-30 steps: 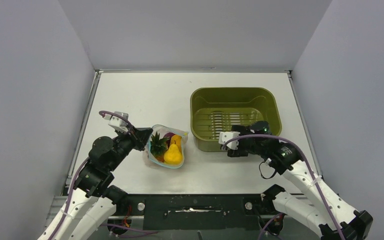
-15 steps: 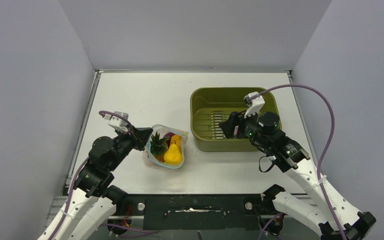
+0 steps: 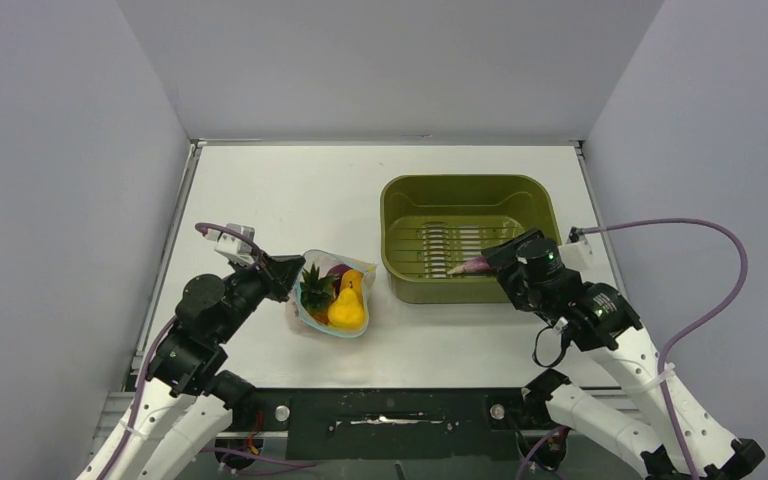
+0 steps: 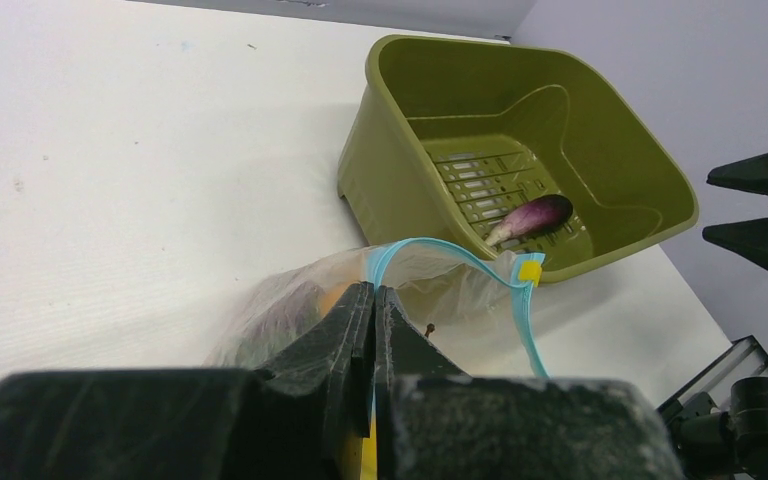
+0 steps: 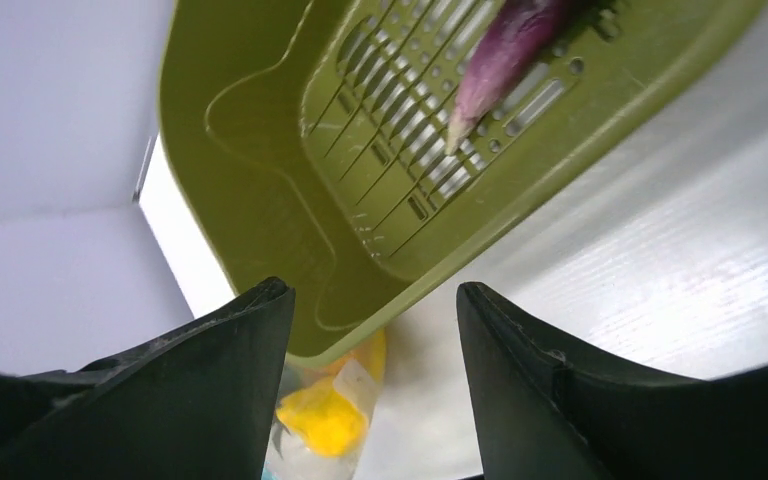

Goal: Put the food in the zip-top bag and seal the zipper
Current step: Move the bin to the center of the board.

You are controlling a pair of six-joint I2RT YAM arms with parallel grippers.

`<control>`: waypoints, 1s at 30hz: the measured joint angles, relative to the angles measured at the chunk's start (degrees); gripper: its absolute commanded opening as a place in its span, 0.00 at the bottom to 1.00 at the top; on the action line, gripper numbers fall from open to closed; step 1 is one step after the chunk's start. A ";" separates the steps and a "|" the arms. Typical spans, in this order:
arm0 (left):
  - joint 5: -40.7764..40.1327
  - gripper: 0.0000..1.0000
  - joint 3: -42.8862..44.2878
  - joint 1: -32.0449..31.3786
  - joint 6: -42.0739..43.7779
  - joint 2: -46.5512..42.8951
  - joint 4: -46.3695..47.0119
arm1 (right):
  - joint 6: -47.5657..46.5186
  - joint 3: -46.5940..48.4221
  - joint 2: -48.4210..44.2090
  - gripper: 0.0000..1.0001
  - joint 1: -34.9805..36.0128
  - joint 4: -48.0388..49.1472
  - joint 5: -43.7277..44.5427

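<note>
The clear zip-top bag (image 3: 335,297) lies on the table with a leafy-topped fruit (image 3: 314,287), a yellow piece (image 3: 347,306) and a purple piece (image 3: 338,268) inside. My left gripper (image 3: 286,272) is shut on the bag's mouth edge, on the teal zipper strip (image 4: 520,310), with its jaws (image 4: 373,295) pressed together. A purple eggplant-like piece (image 3: 468,266) lies in the olive-green basin (image 3: 465,192); it also shows in the left wrist view (image 4: 532,214) and the right wrist view (image 5: 505,50). My right gripper (image 5: 375,290) is open and empty, just off the basin's front wall.
A yellow slider tab (image 4: 530,268) sits on the zipper. The basin (image 4: 400,150) stands right of the bag, close to it. The bag's yellow contents (image 5: 330,420) show beyond the basin's corner in the right wrist view. White table all round, grey walls on three sides.
My right arm rose over the basin, then twisted and drew back to the right, its cable swinging right. The purple piece now shows in the basin. The left arm and bag have not moved.
</note>
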 measured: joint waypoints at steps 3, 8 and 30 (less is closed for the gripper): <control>0.02 0.00 0.00 0.00 -0.22 0.00 0.00 | 7.30 3.69 3.37 0.62 -0.02 -7.17 3.04; -0.02 0.00 0.00 0.00 -0.63 -0.07 -0.11 | 14.23 4.31 8.96 0.60 -0.07 -12.00 5.01; -1.62 0.00 -0.15 0.00 -0.98 -2.84 -2.25 | 6.75 2.21 18.10 0.18 -7.34 -8.55 8.81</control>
